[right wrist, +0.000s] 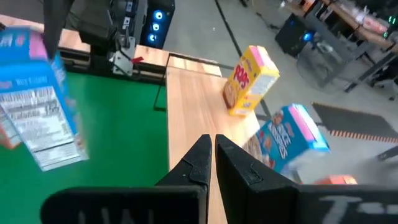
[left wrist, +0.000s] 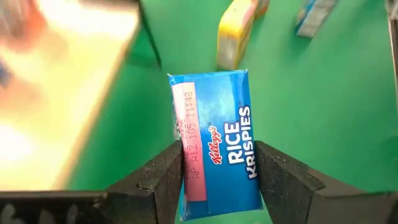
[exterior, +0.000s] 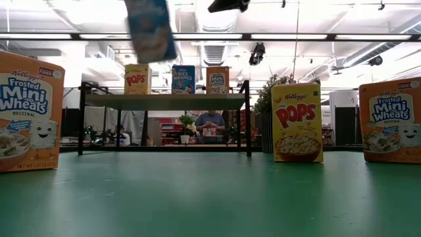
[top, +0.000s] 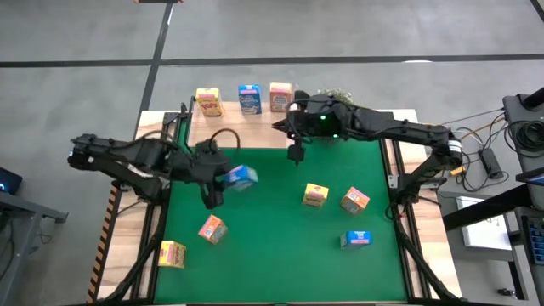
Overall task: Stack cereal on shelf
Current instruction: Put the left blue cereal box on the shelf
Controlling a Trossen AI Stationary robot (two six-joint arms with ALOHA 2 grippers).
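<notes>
My left gripper (left wrist: 221, 186) is shut on a blue Rice Krispies box (left wrist: 214, 140), which shows over the green mat's left half (top: 240, 177) and high up in the low view (exterior: 151, 26). The light-wood shelf (exterior: 164, 102) stands at the table's far edge. A yellow box (top: 208, 102), a blue box (top: 249, 99) and an orange box (top: 280, 96) stand on it. My right gripper (top: 296, 155) is shut and hangs over the right part of the shelf, touching nothing. Several more boxes sit on the mat. My left gripper pinches the blue box between its two fingers (left wrist: 163, 180), one on each of two opposite sides, near the box's nearer end (left wrist: 205, 193). The fingers come from the table's left. The box juts out beyond the fingertips and is lifted clear of the mat.
On the mat sit a yellow box (top: 315, 195), an orange box (top: 354, 201), a blue box (top: 357, 239), another orange box (top: 212, 229) and a yellow box (top: 172, 253). A green plant (top: 333, 95) stands at the shelf's right end. A person (exterior: 210, 125) shows beyond the table.
</notes>
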